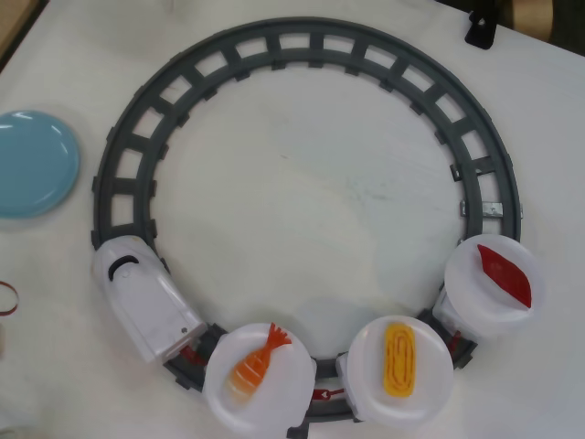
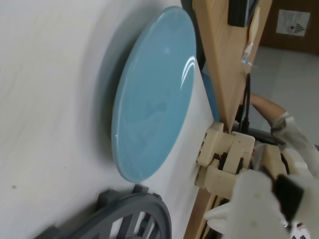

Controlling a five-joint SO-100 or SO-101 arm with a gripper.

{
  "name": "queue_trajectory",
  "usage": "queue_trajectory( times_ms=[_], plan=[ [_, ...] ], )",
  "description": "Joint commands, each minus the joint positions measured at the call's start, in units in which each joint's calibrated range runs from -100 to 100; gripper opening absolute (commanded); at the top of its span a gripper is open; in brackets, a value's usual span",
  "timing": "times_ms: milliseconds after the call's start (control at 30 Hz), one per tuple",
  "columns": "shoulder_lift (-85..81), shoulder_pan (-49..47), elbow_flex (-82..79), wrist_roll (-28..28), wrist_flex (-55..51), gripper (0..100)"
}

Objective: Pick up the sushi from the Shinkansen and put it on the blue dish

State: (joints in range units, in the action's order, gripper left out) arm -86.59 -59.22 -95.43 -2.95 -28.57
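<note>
**Sushi train pickup: tool nowhere near the sushi yet**

So at this moment my tool (image 2: 249,209) only showed in the wrist view, a white blurry lump at the bottom right corner, and honestly I couldn't tell whether it was open or shut, or whether anything was in it. It didn't show in the overhead view at all.

The sushi (image 1: 504,273), the dark-red pointed piece, sat on the last white plate (image 1: 494,293) of the Shinkansen (image 1: 144,297), close to the right edge of the surface (image 1: 292,201) in the overhead view. Ahead of it rode the egg piece (image 1: 399,358) and the shrimp piece (image 1: 258,361), each on its own plate, near the bottom edge. The blue dish (image 1: 32,163) was empty, way over at the left edge, outside the grey track (image 1: 302,41). The wrist camera was basically staring at that dish (image 2: 152,99).

What I figured could go wrong:
- long reach across the whole ring, so I could clip the track or a plate
- if the train rolled, the sushi wouldn't be where I aimed
- the piece looked flat and glossy, so it could slip out of a pinch
- grabbing the shrimp or egg by mistake
</note>
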Motion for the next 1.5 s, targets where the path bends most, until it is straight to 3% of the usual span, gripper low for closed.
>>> queue_trajectory(
  times_ms=[0, 1467],
  plan=[
    [-0.6, -0.1, -1.0, 0.3, 0.8, 3],
    [-0.6, -0.1, -0.2, 0.3, 0.8, 3]
  ],
)
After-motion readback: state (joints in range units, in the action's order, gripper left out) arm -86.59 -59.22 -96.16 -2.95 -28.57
